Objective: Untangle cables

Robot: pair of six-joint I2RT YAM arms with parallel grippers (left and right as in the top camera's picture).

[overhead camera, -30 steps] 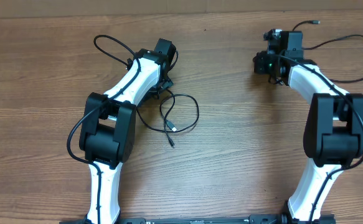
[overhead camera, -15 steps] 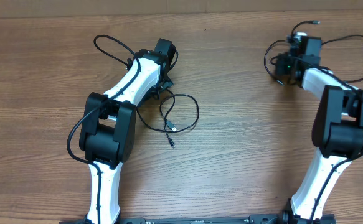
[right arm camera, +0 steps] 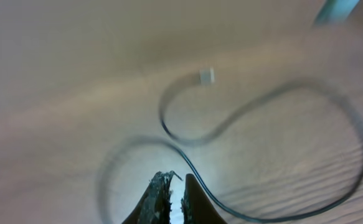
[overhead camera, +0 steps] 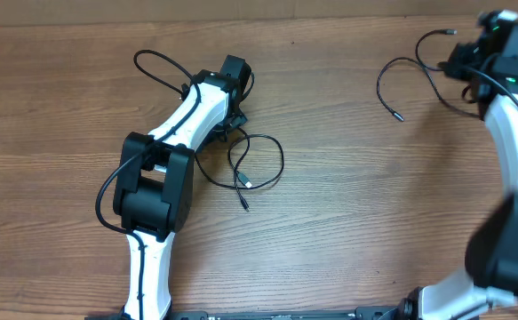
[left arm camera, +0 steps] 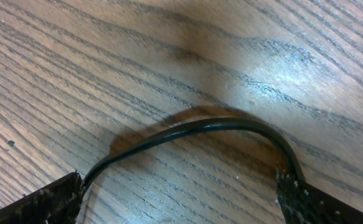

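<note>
My left gripper sits low over the wooden surface with its jaws spread wide. A black cable arches across the gap from one fingertip to the other, lying on the wood and not pinched. From overhead, the left arm covers that gripper, so I only see the cable's loose loop spilling out beside it. Its two plug ends lie close together just below the loop.

My right gripper is at the far right edge, well apart from all that. The wrist picture is blurred, but the jaws look nearly closed and empty, with a second cable lying on the surface beyond them. It curls in an S to a small connector, with its other end resting on the surface.
</note>
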